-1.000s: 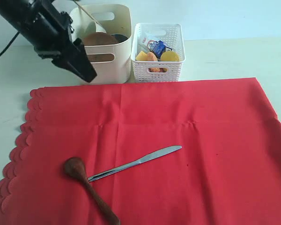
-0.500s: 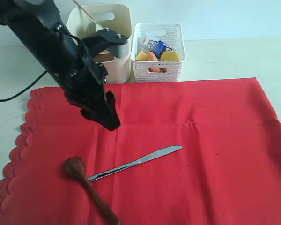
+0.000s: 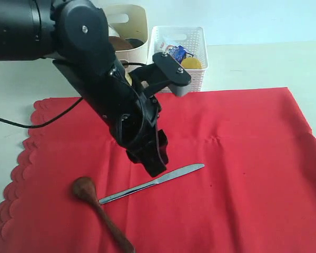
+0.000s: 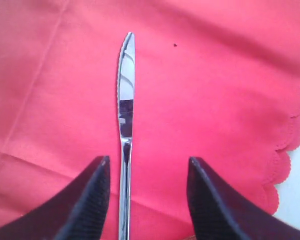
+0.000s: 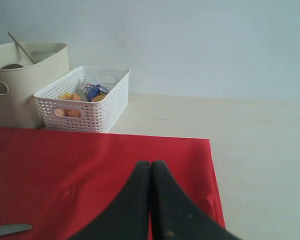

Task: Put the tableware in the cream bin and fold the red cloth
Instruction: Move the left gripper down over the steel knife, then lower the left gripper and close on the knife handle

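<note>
The knife (image 3: 152,183) lay flat on the red cloth (image 3: 242,137), on a diagonal, with its blade tip pointing away from the wooden spoon (image 3: 87,190) and its handle end just beside the spoon's bowl. The left claw (image 3: 154,164) hovered directly over the knife's middle, jaws spread wide and holding nothing. In the left wrist view, the knife's long axis ran straight through the gap between the two fingers (image 4: 92,200), crosswise to their closing direction and nearer one finger than the other. A straight descent would likely suffice before closing. The right claw (image 5: 151,167) was pressed shut, empty, and well apart from the knife. The cream bin (image 3: 138,23) stood beyond the cloth's far edge.
</note>
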You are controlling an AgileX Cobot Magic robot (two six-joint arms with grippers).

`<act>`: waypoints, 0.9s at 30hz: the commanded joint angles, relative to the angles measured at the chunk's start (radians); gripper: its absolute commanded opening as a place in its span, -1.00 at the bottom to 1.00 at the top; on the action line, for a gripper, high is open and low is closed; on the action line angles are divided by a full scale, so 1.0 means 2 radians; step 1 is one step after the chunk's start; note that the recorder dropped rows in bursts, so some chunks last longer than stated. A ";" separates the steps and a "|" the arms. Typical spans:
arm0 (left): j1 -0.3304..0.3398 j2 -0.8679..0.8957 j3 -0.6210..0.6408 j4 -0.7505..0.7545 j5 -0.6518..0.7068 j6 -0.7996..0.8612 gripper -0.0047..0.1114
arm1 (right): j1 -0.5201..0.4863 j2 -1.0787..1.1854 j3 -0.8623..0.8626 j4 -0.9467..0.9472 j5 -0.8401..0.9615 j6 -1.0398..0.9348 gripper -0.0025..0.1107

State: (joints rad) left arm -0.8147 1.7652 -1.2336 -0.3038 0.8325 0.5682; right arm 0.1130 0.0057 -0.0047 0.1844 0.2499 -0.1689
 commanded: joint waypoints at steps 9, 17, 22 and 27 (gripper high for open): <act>-0.019 0.022 0.001 0.059 -0.007 -0.038 -0.11 | -0.002 -0.003 0.002 -0.001 -0.003 -0.002 -0.96; -0.019 0.068 0.001 0.071 -0.025 -0.024 -0.10 | -0.002 -0.003 0.002 -0.001 -0.003 -0.002 -0.96; -0.019 0.095 0.001 0.071 -0.038 -0.024 0.10 | -0.002 -0.003 0.002 -0.001 -0.003 -0.002 -0.96; -0.019 0.117 0.001 0.085 -0.052 -0.026 0.11 | -0.002 -0.003 0.002 -0.001 -0.003 -0.002 -0.96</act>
State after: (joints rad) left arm -0.8484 1.9821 -1.2336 -0.1565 0.7511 0.5179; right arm 0.1130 0.0057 -0.0047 0.1844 0.2499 -0.1689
